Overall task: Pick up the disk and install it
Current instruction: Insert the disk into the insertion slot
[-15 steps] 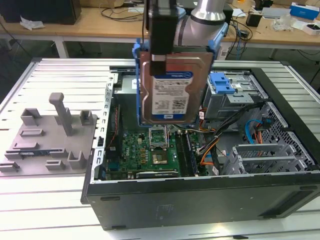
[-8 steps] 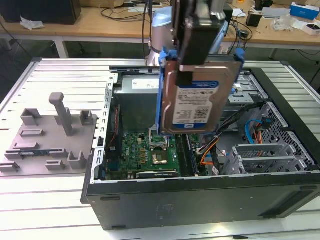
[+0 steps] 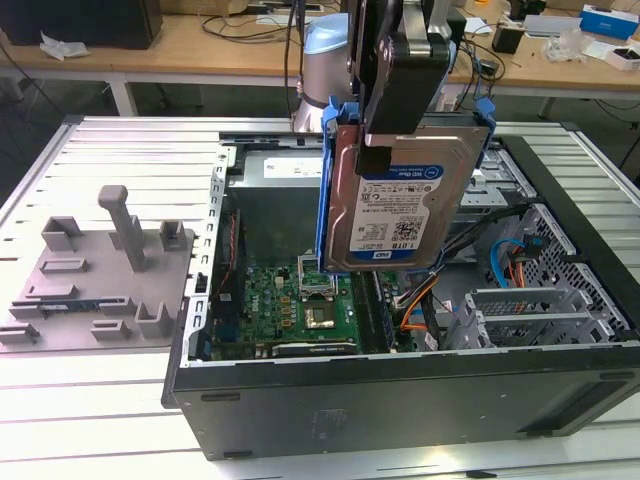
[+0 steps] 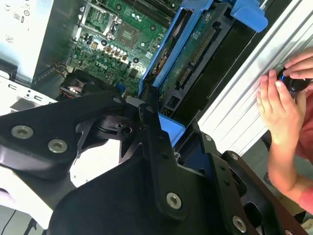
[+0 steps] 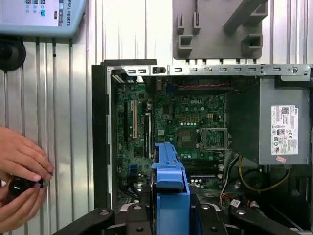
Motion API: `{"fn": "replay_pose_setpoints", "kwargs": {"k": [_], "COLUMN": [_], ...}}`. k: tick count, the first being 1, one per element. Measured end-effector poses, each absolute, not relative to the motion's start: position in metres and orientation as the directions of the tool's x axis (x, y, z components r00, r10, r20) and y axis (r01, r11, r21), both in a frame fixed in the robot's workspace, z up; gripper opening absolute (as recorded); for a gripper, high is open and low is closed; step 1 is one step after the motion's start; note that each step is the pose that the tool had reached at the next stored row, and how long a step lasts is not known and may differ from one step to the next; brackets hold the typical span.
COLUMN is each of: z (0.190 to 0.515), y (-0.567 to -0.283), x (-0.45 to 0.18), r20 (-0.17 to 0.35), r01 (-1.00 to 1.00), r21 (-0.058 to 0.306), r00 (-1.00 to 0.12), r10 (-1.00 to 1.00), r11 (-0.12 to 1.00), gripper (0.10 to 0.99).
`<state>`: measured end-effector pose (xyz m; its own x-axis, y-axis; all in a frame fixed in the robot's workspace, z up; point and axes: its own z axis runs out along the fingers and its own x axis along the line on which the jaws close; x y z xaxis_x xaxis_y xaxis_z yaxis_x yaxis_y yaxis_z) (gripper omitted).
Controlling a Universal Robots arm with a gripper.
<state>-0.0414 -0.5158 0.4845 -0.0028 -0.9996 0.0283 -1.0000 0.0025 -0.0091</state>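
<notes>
The disk (image 3: 395, 215), a silver hard drive with a white-and-blue label in a blue carrier bracket, hangs upright above the open computer case (image 3: 400, 385). My gripper (image 3: 388, 135) is shut on its upper edge. In the second wrist view the black fingers (image 4: 152, 122) clamp the blue bracket, and the disk (image 4: 195, 54) shows its circuit-board side. In the first wrist view the blue carrier of the disk (image 5: 170, 181) points down over the green motherboard (image 5: 195, 122), apart from it.
A grey fixture plate (image 3: 100, 270) with upright pegs lies at the exterior view's left of the case. Metal drive cages and cables (image 3: 540, 300) fill the case's right side. A person's hands (image 5: 22, 181) hold a black knob beside the case. The power supply (image 5: 283, 129) sits in one corner.
</notes>
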Motion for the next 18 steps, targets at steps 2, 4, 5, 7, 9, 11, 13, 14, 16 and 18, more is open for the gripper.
{"fn": "replay_pose_setpoints", "kwargs": {"k": [2, 4, 5, 7, 9, 11, 13, 14, 16, 18], "z": [0.484, 0.485, 0.485, 0.484, 0.484, 0.484, 0.484, 0.484, 0.484, 0.484], "y": [-0.516, -0.516, -0.516, -0.516, -0.516, -0.517, -0.517, -0.517, -0.517, -0.518], "x": [-0.041, -0.041, -0.041, -0.041, -0.041, -0.039, -0.037, -0.036, -0.034, -0.031], "r20": [0.028, 0.028, 0.028, 0.028, 0.027, 0.027, 0.027, 0.025, 0.013, 0.012], "r01": [-1.000, -1.000, -1.000, -1.000, -1.000, -1.000, -1.000, -1.000, -1.000, -1.000], "r21": [-0.009, -0.009, -0.009, -0.009, -0.009, -0.009, -0.009, -0.008, -0.008, -0.009], "r00": [-0.003, -0.003, -0.003, -0.003, -0.003, -0.003, -0.002, -0.002, -0.002, -0.002], "r10": [-1.000, -1.000, -1.000, -1.000, -1.000, -1.000, -1.000, -1.000, -1.000, -1.000], "r11": [0.003, 0.003, 0.003, 0.002, 0.002, 0.002, 0.002, 0.002, 0.002, 0.002], "gripper": [0.365, 0.365, 0.365, 0.365, 0.365, 0.365, 0.365, 0.365, 0.365, 0.365]}}
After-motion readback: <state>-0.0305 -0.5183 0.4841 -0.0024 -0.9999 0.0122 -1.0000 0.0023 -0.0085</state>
